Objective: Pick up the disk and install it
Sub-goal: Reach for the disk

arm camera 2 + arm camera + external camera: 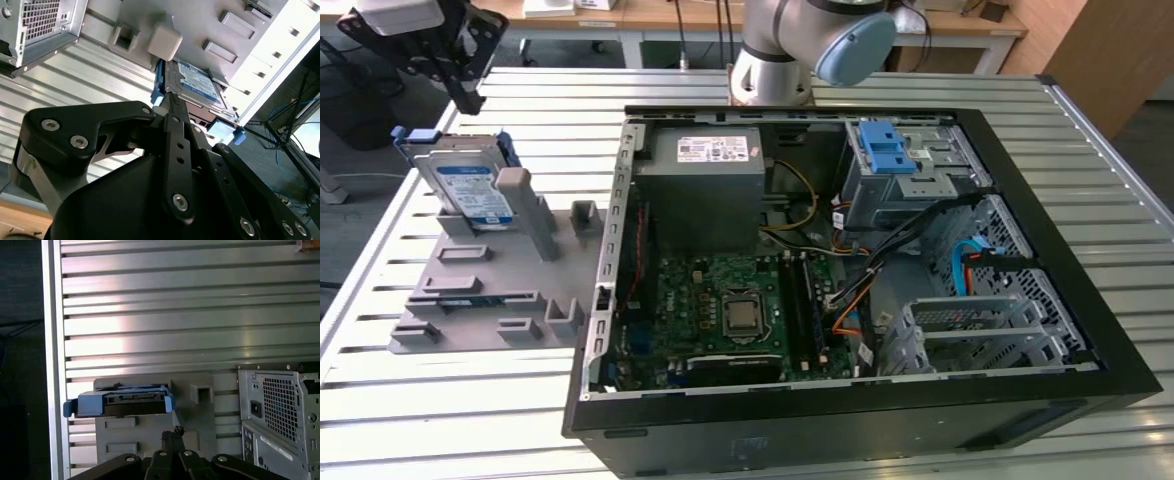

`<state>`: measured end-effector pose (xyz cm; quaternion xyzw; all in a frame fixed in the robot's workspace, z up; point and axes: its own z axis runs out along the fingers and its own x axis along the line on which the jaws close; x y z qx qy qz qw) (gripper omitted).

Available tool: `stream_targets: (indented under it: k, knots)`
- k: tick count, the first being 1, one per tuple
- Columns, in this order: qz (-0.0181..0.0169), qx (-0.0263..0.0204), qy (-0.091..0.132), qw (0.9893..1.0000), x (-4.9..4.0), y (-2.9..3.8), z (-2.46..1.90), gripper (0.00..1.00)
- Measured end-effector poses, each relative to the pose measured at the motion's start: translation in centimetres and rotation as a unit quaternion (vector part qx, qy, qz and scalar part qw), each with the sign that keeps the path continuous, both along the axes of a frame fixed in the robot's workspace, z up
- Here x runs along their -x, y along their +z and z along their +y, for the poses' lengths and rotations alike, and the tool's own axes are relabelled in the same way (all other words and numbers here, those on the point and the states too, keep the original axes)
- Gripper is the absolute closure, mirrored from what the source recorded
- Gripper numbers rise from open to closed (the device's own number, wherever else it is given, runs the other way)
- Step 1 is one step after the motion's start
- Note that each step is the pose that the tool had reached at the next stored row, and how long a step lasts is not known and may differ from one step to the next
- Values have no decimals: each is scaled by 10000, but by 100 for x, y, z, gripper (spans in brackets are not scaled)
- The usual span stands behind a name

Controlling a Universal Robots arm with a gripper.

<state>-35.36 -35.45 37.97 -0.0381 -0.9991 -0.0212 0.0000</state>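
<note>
Standing on edge in the far slot of a grey holder (480, 290), the disk (467, 190) leans back a little, its blue-and-white label facing the exterior view and its blue carrier framing it. The holder lies on the slatted metal counter (454, 420), to the exterior view's left of an open black computer case (854, 420). Inside the case are a grey power-supply box (707, 185), a green motherboard (720, 310), a metal drive bay topped by a blue latch (894, 155), and loose cables.

The arm's base (781, 50) rises at the counter's far side, behind the case. The gripper (467, 100) hangs over the holder's far end and points down. Its fingertips are closed against each other with nothing between them, as both wrist views show (172, 432) (175, 102).

The disk (122, 400) sits just below and in front of the gripper, near it but apart. In the second wrist view, the disk (197, 82) lies directly beyond the fingertips.
</note>
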Motion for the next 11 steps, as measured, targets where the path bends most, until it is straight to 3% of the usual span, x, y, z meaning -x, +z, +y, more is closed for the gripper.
stream_targets:
  k: [2,6,11]
  knots:
    - [22,0,-1,10000,79,-11,8,89]
    - [30,29,0,10000,257,-49,25,89]
    - [30,82,-1,10000,465,-96,100,89]
